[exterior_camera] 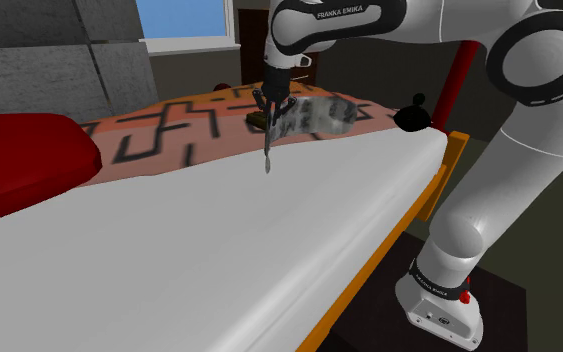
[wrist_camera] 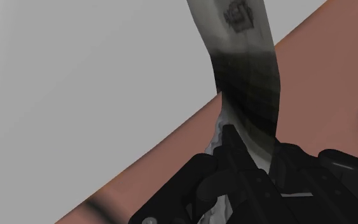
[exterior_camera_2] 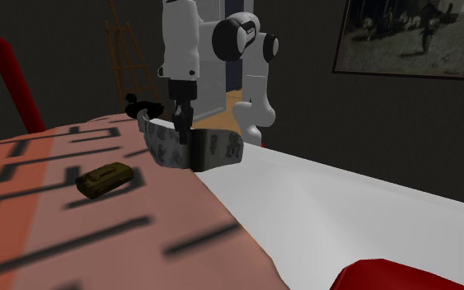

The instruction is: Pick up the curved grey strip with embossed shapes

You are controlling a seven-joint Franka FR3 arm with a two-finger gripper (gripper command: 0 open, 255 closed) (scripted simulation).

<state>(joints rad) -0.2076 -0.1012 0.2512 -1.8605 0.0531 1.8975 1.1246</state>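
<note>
Over the bed's (exterior_camera: pixel 219 250) pink patterned blanket (exterior_camera: pixel 169 130), the black gripper (exterior_camera_2: pixel 183 142) has its fingers (wrist_camera: pixel 231 149) clamped on the curved grey strip (exterior_camera_2: pixel 217 148); an olive box (exterior_camera_2: pixel 105 179) lies nearby.

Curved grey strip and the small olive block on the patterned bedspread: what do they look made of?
The curved grey strip with embossed shapes: thin, pale grey, faintly see-through, bent in a smooth arc; perhaps flexible plastic or rubber, not certain. The small olive-green block: dull, mottled surface with raised top; painted metal or plastic, cannot tell.
</note>
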